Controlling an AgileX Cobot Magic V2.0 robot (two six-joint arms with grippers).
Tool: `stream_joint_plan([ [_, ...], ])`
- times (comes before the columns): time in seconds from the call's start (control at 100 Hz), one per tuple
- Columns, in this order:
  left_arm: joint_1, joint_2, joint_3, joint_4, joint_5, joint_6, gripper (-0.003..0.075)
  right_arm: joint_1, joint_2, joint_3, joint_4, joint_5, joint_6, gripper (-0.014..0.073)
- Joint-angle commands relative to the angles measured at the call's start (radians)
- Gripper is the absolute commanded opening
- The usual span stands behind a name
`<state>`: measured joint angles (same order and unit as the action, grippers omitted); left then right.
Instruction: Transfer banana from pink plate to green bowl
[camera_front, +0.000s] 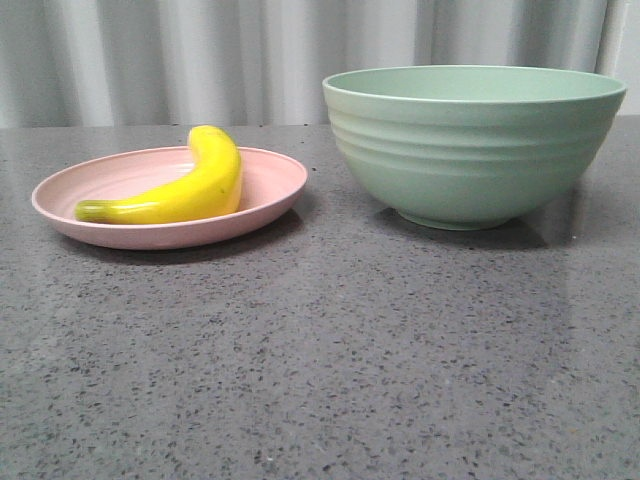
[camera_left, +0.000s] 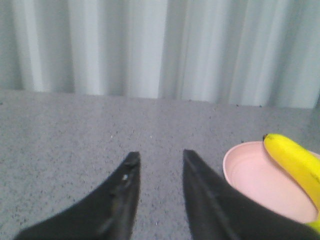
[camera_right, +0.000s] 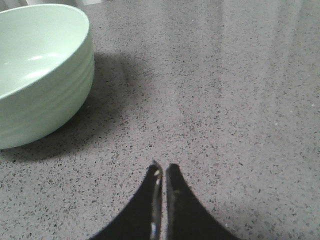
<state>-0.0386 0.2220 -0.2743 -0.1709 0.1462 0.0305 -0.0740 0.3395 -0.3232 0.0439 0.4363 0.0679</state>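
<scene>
Banana (camera_front: 185, 190) lying curved on the pink plate (camera_front: 270, 190), greenish stem toward the plate's left rim. Green bowl (camera_front: 470, 150) standing apart to the right, bare grey speckled countertop (camera_front: 320, 360) between them. Left gripper (camera_left: 159, 159) hanging low beside the plate, fingers apart, holding nothing. Right gripper (camera_right: 163, 167) near the bowl, fingers together over bare countertop.

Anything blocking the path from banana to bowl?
Nothing visible. The banana lies on the pink plate, the green bowl stands apart beside it, and only bare table shows between them. The bowl's tall rim must be cleared.
</scene>
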Motion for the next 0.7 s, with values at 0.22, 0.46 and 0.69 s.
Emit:
stream_joint_plan([
  [0.22, -0.001, 0.060, -0.045, -0.012, -0.169, -0.004, 0.0366, 0.002, 0.017, -0.027, 0.001, -0.102, -0.010, -0.0072],
  [0.46, -0.052, 0.242, -0.165, -0.010, -0.083, 0.020, 0.0350, 0.002, 0.017, -0.027, 0.001, -0.120, -0.010, -0.0072],
  [0.69, -0.236, 0.452, -0.285, -0.010, -0.080, 0.057, 0.0405, 0.002, 0.017, -0.027, 0.001, -0.123, -0.010, -0.0072],
])
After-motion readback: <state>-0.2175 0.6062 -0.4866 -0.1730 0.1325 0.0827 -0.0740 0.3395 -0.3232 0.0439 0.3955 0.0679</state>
